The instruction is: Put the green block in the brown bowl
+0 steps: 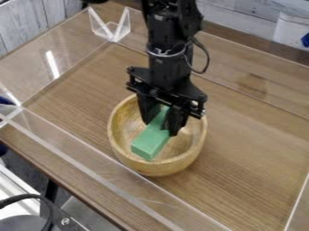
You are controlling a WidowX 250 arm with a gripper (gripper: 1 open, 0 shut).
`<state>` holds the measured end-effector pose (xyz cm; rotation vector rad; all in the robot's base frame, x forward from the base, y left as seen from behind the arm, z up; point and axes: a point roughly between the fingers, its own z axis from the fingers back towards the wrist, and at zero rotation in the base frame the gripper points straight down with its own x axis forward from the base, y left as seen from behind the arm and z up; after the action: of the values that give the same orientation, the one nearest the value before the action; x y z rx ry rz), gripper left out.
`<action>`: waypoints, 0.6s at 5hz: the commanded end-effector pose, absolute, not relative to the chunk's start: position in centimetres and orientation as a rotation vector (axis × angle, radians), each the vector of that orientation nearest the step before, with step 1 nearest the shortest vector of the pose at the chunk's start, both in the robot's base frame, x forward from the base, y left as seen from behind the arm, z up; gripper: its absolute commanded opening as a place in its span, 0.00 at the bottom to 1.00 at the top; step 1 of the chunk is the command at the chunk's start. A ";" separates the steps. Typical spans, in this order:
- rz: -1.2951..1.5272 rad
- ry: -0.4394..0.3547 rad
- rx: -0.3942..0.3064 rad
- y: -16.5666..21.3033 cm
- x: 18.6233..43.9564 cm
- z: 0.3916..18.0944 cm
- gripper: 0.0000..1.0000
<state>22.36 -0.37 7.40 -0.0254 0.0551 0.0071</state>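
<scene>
The green block (150, 143) is a flat, elongated bar of plain bright green, its faces smooth and its edges straight; the brown bowl (182, 159) is round and thick-walled, light tan wood with a pale rim; the table (229, 185) beneath is brown wood with fine grain, and clear, glossy panels (85, 149) run diagonally along its left part; a small see-through container (110, 24) with angular sides stands near the far left edge of the table. The black robot arm (168, 45) comes in from the top of the view and reaches down over the bowl, its lower linkage bulky and jointed, with a dark cable looping out at its right side; the gripper (163, 115) points downward, its fingertips low within the bowl's outline; it is closed on the green block, around the bar's upper part. The block lies within the bowl's outline, left of the bowl's middle; its long axis slants from the lower left, nearer the camera, to the upper right, where that end runs in among the dark fingers; whether its lower end touches the bowl's floor cannot be told.
</scene>
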 end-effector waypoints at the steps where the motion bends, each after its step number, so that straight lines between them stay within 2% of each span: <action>1: 0.013 0.011 -0.024 0.0 23.4 8.2 0.00; 3: 0.021 0.026 -0.023 0.4 23.3 7.7 0.00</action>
<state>22.51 0.21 6.80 -0.0251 0.0654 0.0175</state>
